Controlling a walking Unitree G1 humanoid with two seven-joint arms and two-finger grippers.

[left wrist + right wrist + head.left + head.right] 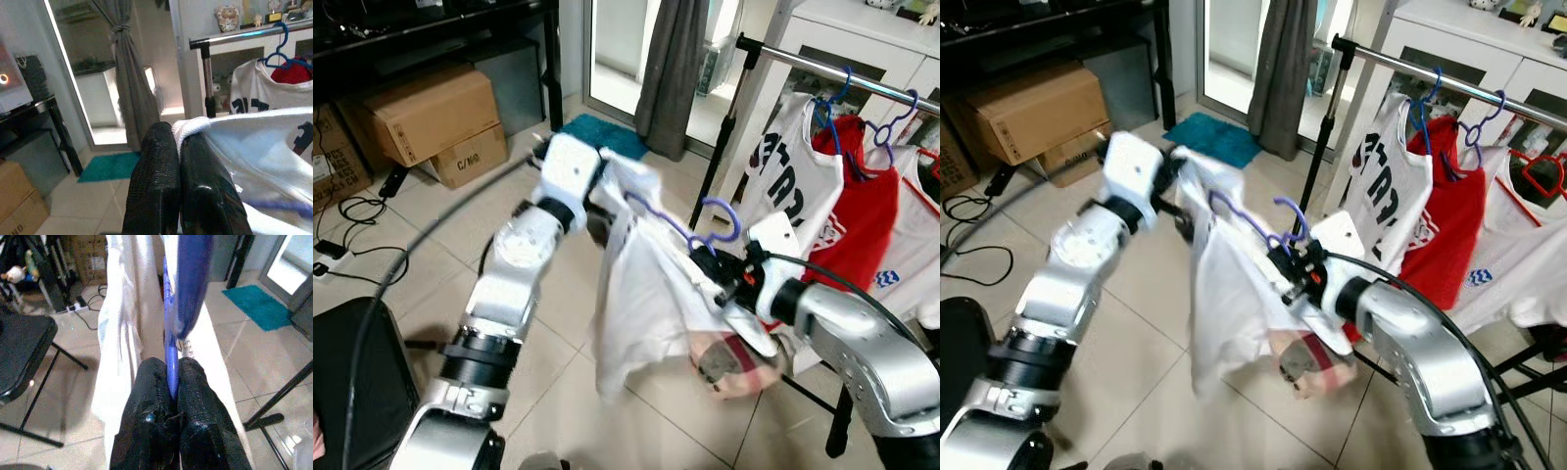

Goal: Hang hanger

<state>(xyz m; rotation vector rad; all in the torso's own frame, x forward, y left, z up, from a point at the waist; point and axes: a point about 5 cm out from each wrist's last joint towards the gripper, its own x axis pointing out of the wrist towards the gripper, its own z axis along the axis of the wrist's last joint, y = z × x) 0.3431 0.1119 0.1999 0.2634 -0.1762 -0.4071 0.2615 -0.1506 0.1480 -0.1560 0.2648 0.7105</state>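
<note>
A purple hanger [690, 227] carries a white shirt [641, 294] that hangs between my two arms, left of the clothes rail [822, 69]. My right gripper [171, 382] is shut on the hanger's neck just under its hook [724, 220]. My left gripper [178, 147] is shut on the white shirt's shoulder fabric [195, 126] at the hanger's far end. The rail [244, 35] holds a white printed shirt [793, 171] and a red shirt [857, 211] on blue hangers [832, 98].
Cardboard boxes [435, 113] sit under a dark desk at the back left, with cables [352, 211] on the tile floor. A grey curtain [671, 69] and teal mat [602, 132] are by the glass door. A black chair [352, 382] stands at my lower left. A white cabinet [871, 39] stands behind the rail.
</note>
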